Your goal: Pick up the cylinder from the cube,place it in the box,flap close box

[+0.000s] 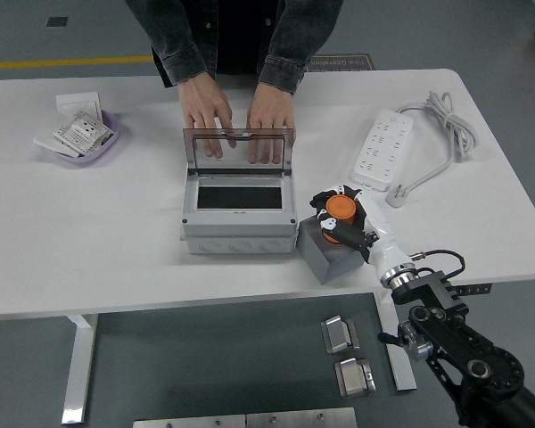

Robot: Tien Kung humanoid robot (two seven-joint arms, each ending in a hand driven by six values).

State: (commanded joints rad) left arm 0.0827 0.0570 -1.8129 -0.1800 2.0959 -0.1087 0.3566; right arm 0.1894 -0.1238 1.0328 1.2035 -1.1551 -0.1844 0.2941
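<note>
My right hand [341, 220] reaches in from the lower right; its fingers [322, 198] are wrapped around the orange cylinder [342, 209], gripping it just above the grey cube [326, 253]. The cube sits on the white tabletop [116, 232], touching the right side of the grey box [239, 207]. The box's clear flap [239, 148] stands upright, open. A person's two hands [241, 120] rest behind the flap, fingers against it. A white power strip [382, 148] lies to the right.
</note>
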